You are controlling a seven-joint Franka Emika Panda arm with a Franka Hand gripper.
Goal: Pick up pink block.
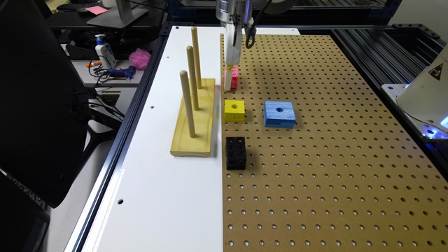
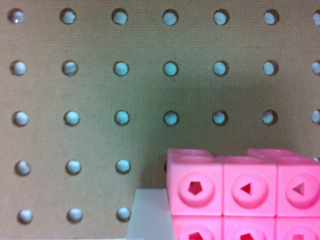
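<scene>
The pink block [image 1: 234,76] rests on the brown pegboard [image 1: 332,157], close to its edge with the white board. My gripper [image 1: 230,84] hangs straight down over it and reaches to board level, covering the block's side nearest the white board. The wrist view is very close: the pink block [image 2: 240,192] shows its round sockets, and a white piece [image 2: 149,215] stands right against its side. Whether the gripper holds the block cannot be made out.
In line with the pink block stand a yellow block [image 1: 234,110] and a black cube [image 1: 235,153]. A blue block [image 1: 279,113] lies to the exterior view's right. A wooden base with three upright pegs [image 1: 192,87] stands on the white board [image 1: 157,175].
</scene>
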